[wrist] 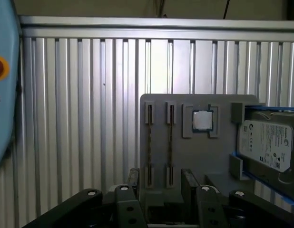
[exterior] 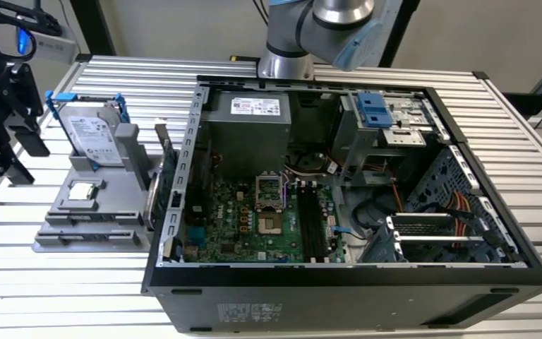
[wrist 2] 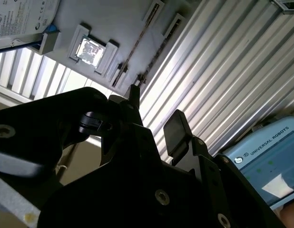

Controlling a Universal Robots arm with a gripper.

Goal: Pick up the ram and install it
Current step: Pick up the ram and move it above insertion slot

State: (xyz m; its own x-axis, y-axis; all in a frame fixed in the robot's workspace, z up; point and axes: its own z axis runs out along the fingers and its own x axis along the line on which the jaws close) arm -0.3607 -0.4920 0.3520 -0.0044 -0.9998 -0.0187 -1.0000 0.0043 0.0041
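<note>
Wide-open claw [wrist: 160, 178], empty, both fingers [wrist: 133, 175] free of contact in both wrist views. Ahead of the claw and apart from it, gray holder [wrist: 209, 156] on the ribbed metal worktop [wrist: 80, 118]. Ram [wrist: 149, 137] on edge in one narrow slot of that holder, seen along its thin top edge; second stick [wrist: 171, 137] in the parallel slot just beside it. Alignment of the claw with one stick or the other: not possible to tell. Next to the sticks on the same holder, square processor chip [wrist: 202, 119] in a shallow recess, then silver hard drive [wrist: 266, 142] propped in a blue-edged bracket. In the exterior view, holder just beside the open computer case [exterior: 346, 296], toward the exterior view's left; green motherboard [exterior: 252, 226] with long dark memory slots [exterior: 309, 222] inside the case, well apart from the claw.
</note>
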